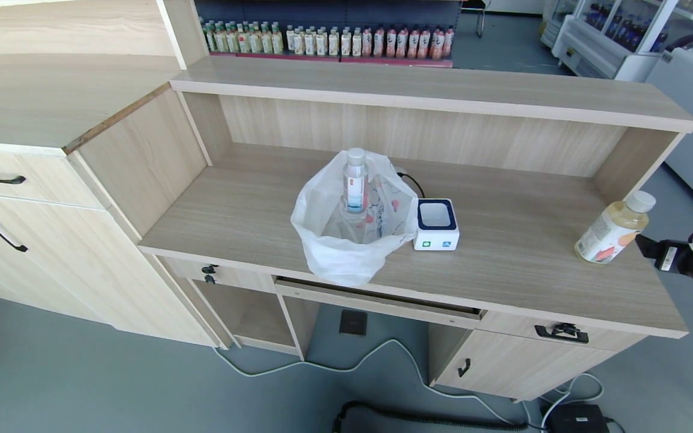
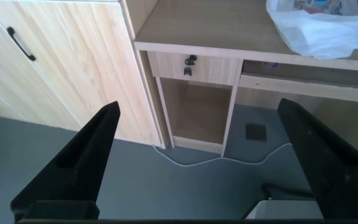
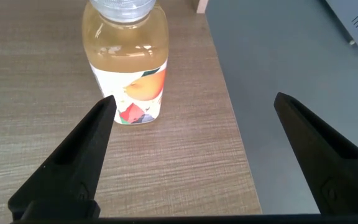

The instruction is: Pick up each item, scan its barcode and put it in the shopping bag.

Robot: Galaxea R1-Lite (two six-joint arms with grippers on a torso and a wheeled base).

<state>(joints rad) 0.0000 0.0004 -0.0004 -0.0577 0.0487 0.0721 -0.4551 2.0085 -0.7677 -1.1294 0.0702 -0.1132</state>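
Juice bottle point(image 1: 612, 228): clear plastic, pale-yellow liquid, white cap, fruit label. Upright nr table point(image 1: 503, 252) rt edge. Right pincer point(image 3: 192, 102) spread, just beside bottle, no contact.

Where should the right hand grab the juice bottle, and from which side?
Grip the juice bottle around its labelled body, coming level from the right: it stands upright at that end of the counter, and the open right hand faces it.
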